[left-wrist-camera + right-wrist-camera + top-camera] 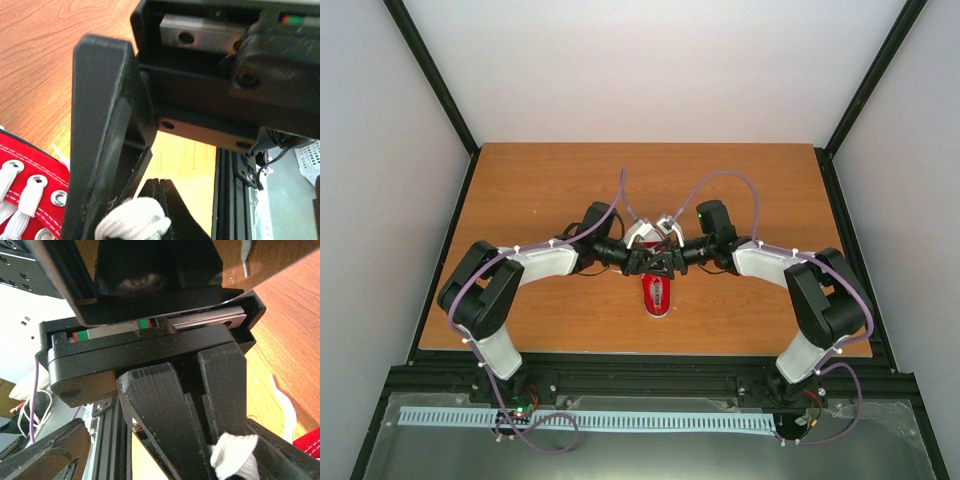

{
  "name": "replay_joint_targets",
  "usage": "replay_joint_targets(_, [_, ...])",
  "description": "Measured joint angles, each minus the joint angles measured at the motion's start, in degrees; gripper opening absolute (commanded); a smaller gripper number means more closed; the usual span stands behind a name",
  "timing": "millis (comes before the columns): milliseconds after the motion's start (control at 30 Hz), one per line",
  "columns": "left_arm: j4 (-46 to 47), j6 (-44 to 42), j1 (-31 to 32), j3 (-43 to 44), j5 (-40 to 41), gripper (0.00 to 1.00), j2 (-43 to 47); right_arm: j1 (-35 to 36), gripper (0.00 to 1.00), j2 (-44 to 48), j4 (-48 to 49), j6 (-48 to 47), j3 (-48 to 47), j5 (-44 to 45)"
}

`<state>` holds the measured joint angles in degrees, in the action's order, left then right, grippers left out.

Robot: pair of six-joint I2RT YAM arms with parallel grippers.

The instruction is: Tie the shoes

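Observation:
The red sneaker (657, 292) with white rim lies mid-table, under both grippers. In the left wrist view its red side with metal eyelets and white laces (27, 192) shows at the bottom left. My left gripper (648, 262) (162, 185) is shut, pinching a bunched white lace (135, 217) at its tips. My right gripper (669, 261) (165, 445) is open, its fingers (100, 130) spread either side of the left gripper's shut fingers (160, 425). The pinched lace (232, 455) shows at those tips. A loose lace strand (287, 407) lies on the wood.
The wooden table (550, 190) is bounded by black frame rails (430, 70) and white walls. A white slotted cable strip (580, 420) runs along the front below the arm bases. Purple cables (623, 185) loop above the wrists.

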<state>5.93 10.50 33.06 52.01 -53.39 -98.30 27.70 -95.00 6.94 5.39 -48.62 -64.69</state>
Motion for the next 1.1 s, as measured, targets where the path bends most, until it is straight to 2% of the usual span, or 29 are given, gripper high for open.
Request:
replay_joint_targets(200, [0.0, 0.0, -0.2, 0.0, -0.7, 0.01, 0.2, 0.1, 0.77, 0.0, 0.1, 0.0, -0.1, 0.0])
replay_joint_targets(700, [0.2, 2.5, -1.2, 0.0, -0.1, 0.01, 1.1, 0.1, 0.76, -0.3, 0.6, 0.0, 0.4, 0.9])
replay_joint_targets(1100, [0.2, 3.8, -1.3, 0.4, -0.4, 0.01, 1.1, 0.1, 0.58, -1.8, 2.0, 0.6, 1.0, 1.8])
